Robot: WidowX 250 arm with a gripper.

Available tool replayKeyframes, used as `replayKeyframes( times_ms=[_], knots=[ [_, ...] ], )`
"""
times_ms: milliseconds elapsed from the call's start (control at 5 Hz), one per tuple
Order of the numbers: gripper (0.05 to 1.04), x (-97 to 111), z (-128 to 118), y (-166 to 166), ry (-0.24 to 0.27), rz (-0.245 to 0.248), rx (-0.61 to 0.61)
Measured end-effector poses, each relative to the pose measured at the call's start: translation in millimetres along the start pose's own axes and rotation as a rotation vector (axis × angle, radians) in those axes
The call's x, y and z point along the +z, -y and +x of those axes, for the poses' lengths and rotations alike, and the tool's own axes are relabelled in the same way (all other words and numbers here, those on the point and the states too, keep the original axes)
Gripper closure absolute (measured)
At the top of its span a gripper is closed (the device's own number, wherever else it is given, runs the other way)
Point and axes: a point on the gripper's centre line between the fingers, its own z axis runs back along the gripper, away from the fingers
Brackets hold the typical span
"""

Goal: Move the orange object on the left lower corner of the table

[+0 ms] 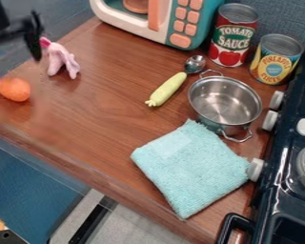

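The black gripper [14, 66] hangs at the upper left, partly cut off by the view's left edge. Its two fingers stand wide apart, with nothing visible between them. Just below it in the view, the rounded orange object [14, 89] rests near the left end of the brown wooden table [97, 119]. A gap separates the orange object from the fingertips.
A pink soft toy [61, 61] lies right of the gripper. Farther right are a yellow-green handled spoon [167, 89], a metal pot [224, 104], a folded light-blue cloth [190, 167], two cans [233, 35], a toy microwave [174, 21] and a dark stove [282, 181].
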Motion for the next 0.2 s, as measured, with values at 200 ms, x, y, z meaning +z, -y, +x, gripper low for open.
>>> replayKeyframes(
  times_ms=[200],
  knots=[
    [0.083,2.5,0.7,0.2,0.008,0.0,-0.003]
  ],
)
